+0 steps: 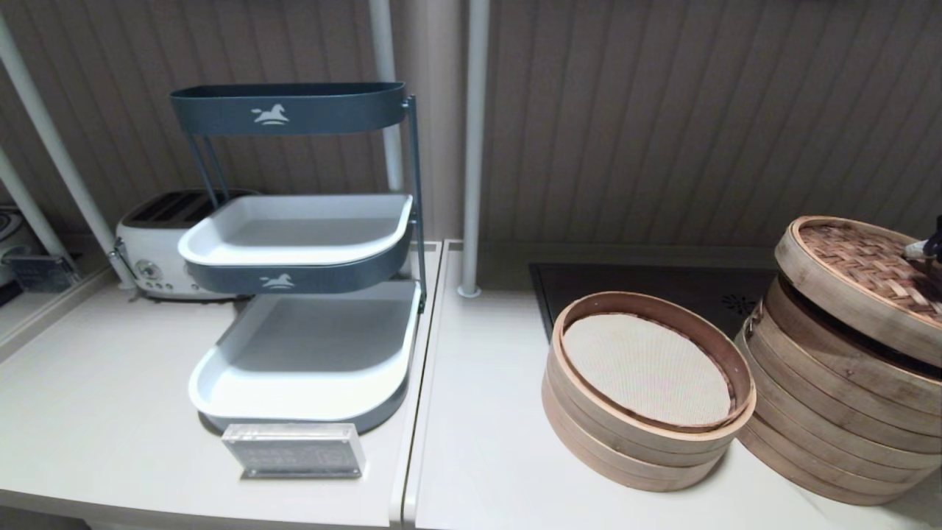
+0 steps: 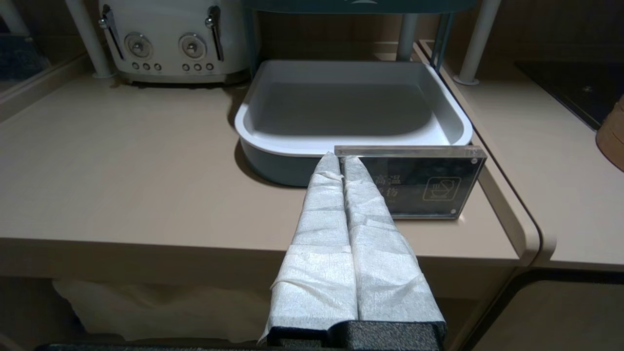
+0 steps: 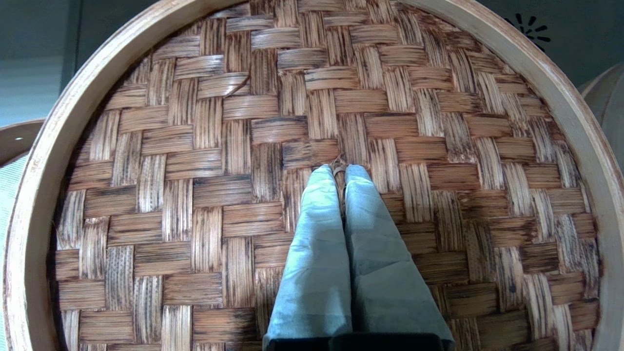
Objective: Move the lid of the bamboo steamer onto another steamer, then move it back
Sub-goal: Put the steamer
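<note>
The bamboo steamer lid (image 1: 861, 283), woven reddish-brown with a pale rim, hangs tilted over the taller steamer stack (image 1: 824, 419) at the far right, with a dark gap under it. My right gripper (image 3: 338, 169) is shut on the small centre knot of the lid (image 3: 312, 97); only a bit of that gripper (image 1: 931, 246) shows in the head view. Left of the stack stands the shorter steamer (image 1: 647, 442), uncovered, its white mesh liner (image 1: 647, 368) showing. My left gripper (image 2: 341, 158) is shut on nothing, low at the counter's front edge.
A three-tier grey and white rack (image 1: 294, 243) stands at the left, a white toaster (image 1: 158, 246) behind it and an acrylic sign (image 1: 294, 449) in front. A black cooktop (image 1: 662, 283) lies behind the steamers. White poles (image 1: 475, 147) rise at the back.
</note>
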